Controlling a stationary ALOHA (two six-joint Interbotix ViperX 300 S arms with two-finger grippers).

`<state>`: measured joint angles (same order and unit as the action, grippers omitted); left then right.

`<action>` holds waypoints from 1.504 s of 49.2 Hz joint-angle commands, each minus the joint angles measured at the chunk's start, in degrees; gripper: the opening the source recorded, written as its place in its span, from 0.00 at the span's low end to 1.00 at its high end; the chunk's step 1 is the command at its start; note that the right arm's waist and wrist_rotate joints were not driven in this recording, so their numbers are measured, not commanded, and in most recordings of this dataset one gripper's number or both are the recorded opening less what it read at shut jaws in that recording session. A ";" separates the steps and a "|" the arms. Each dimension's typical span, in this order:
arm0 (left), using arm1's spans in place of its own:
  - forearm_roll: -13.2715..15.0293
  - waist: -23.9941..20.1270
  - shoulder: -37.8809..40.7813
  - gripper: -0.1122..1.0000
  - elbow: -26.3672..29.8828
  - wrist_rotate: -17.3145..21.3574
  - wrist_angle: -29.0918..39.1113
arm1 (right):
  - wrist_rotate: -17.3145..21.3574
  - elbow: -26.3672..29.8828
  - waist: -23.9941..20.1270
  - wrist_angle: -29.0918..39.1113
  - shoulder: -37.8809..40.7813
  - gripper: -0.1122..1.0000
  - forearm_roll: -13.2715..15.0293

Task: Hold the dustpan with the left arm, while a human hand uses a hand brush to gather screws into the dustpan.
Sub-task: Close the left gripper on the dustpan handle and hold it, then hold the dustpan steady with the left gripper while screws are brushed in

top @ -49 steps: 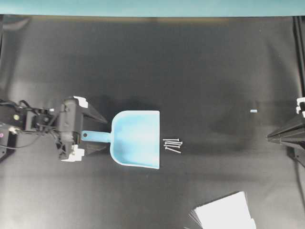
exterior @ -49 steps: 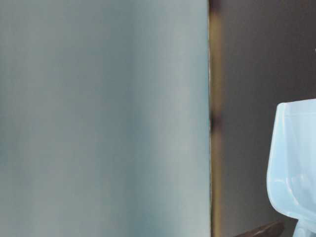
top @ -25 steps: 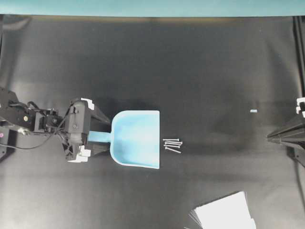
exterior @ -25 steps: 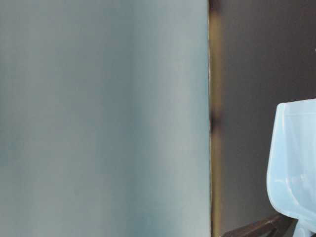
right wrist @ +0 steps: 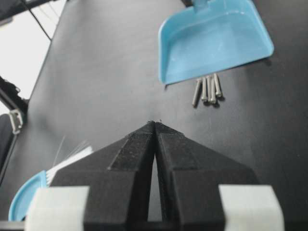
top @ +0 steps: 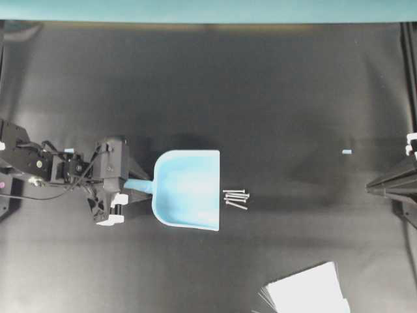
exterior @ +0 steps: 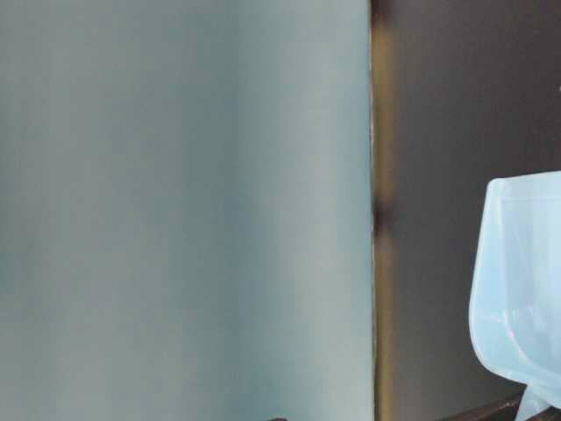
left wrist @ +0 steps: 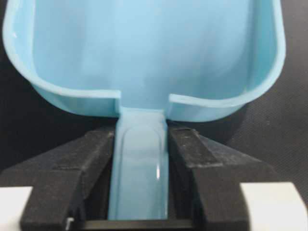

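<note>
The light blue dustpan (top: 189, 189) lies flat on the black table, its mouth facing right; it also shows in the left wrist view (left wrist: 154, 48), the right wrist view (right wrist: 216, 38) and the table-level view (exterior: 526, 298). My left gripper (top: 133, 187) is shut on its narrow handle, with a finger pressed against each side (left wrist: 141, 139). Several grey screws (top: 236, 197) lie side by side just right of the pan's mouth (right wrist: 207, 90). The hand brush (right wrist: 29, 192) lies at the front; its white bristles (top: 306, 292) show. My right gripper (top: 367, 187) is shut and empty at the far right (right wrist: 155, 124). No human hand is in view.
A small light blue scrap (top: 346, 151) lies on the table at the right. A teal wall edge (top: 208, 10) runs along the back. In the table-level view a blurred grey-blue panel (exterior: 184, 210) fills the left two thirds.
My left gripper has moved right along the handle toward the pan and closed from wide open onto it. The pan has shifted slightly right. The right arm has not moved.
</note>
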<state>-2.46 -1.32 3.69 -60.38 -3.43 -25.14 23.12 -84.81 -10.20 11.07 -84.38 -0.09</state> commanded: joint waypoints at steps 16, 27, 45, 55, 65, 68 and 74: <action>-0.18 0.26 -7.65 0.37 -0.53 -1.23 1.14 | 0.00 0.18 0.00 -0.35 0.18 0.10 -0.09; -0.18 0.26 -14.15 0.37 0.09 -2.02 11.51 | 0.00 0.18 0.00 -0.26 0.09 0.10 -0.09; -0.18 1.23 -8.53 0.37 0.62 -2.99 11.43 | 0.00 0.18 0.00 -0.26 -0.09 0.10 -0.09; -0.18 1.23 -6.24 0.37 2.02 -2.72 11.78 | 0.00 0.18 0.00 -0.26 -0.18 0.10 -0.09; -0.18 1.14 -6.06 0.37 2.37 -2.81 11.87 | 0.00 0.18 0.00 -0.26 -0.18 0.10 -0.09; -0.18 1.05 -6.06 0.37 2.37 -2.90 11.87 | 0.09 0.18 0.00 -0.26 -0.26 0.10 -0.09; -0.18 0.97 -6.06 0.37 2.46 -2.99 12.30 | 0.00 0.18 0.00 -0.26 -0.26 0.10 -0.09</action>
<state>-2.46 -0.18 -2.20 -58.80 -6.33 -12.92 23.12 -84.90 -10.20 11.16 -84.90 -0.18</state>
